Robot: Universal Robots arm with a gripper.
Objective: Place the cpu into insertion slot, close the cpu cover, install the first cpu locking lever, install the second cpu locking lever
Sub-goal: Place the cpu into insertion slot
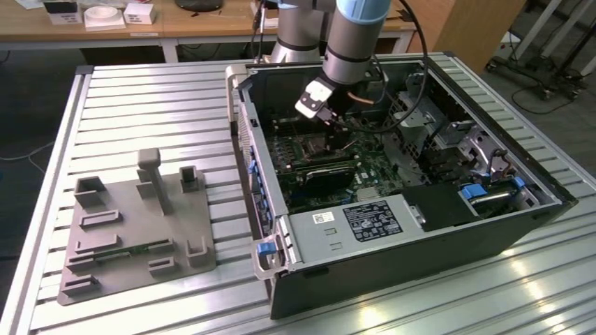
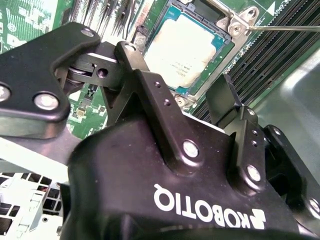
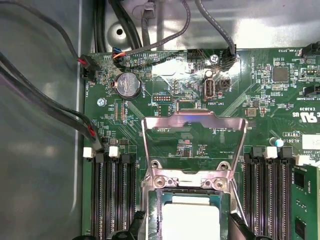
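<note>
We reach our arm (image 1: 354, 42) steeply downward, gripper (image 2: 172, 67) pointing down, fingers (image 2: 147, 90) spread apart and empty.

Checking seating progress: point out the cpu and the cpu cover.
cpu (image 3: 191, 222), first wrist view, middle of its silver top.
cpu cover (image 3: 195, 116), first wrist view, end bar of the open frame.

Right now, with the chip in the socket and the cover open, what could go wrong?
1. The open gripper hangs close over the chip; its fingertips may scrape the chip or the green board.
2. The cover stands up at the edge of the socket; if the chip lies slightly tilted, which I cannot judge, closing the cover could bend contacts.
</note>
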